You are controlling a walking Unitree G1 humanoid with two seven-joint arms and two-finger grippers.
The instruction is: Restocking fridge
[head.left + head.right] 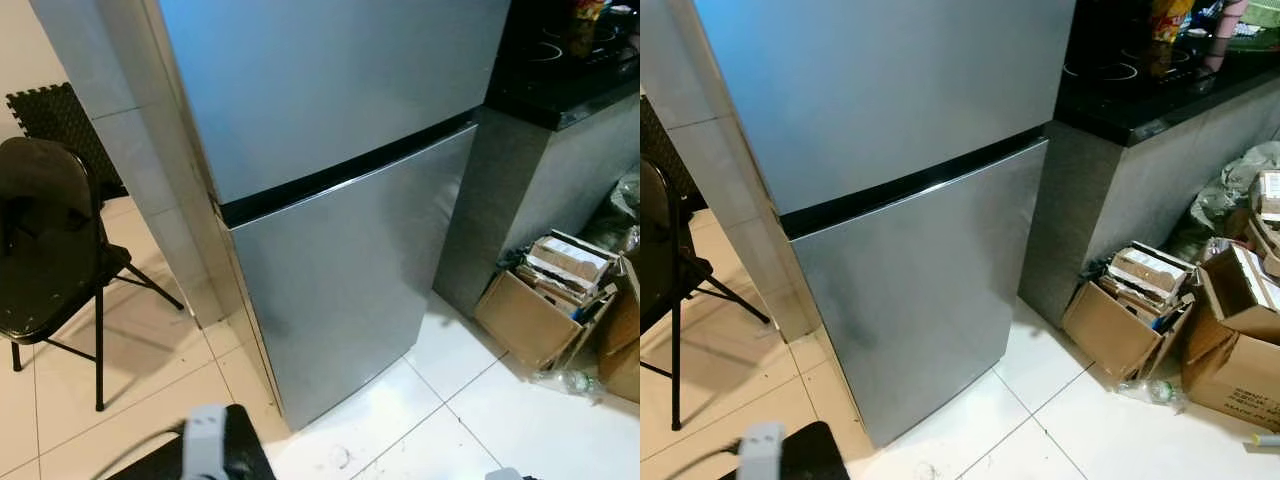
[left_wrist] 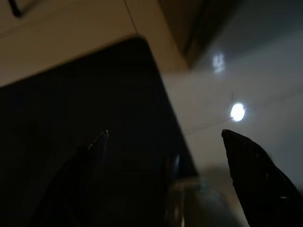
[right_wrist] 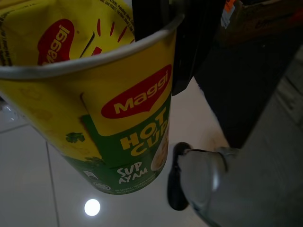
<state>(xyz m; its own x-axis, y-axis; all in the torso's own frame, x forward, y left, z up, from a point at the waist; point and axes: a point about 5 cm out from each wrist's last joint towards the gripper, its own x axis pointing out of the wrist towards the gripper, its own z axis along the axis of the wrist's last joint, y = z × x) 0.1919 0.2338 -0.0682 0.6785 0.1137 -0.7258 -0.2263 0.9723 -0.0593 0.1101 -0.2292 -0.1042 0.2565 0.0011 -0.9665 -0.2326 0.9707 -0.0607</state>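
fridge [image 1: 340, 200]: silver two-door, both doors closed, ahead on white tiles | Maggi Hot Cup noodle cup [image 3: 118, 109]: pinched in right gripper [image 3: 156, 42], low over floor | left gripper [image 2: 163, 137]: fingers spread, holding nothing | folding chair [image 1: 45, 240]: left of fridge

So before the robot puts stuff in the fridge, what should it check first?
1. Fridge right in front of the robot: ok.
2. Fridge doors open: not ok, both are shut.
3. Noodle cup held by the right gripper: ok, it sits right at the wrist camera, though the fingers' grip is hidden.
4. Left gripper free to pull a door: ok, open with nothing between its fingers.
5. Floor before the fridge: ok, bare tiles; the cardboard boxes lie off to the right.
6. Door handle found: cannot tell, none shows on the smooth front.
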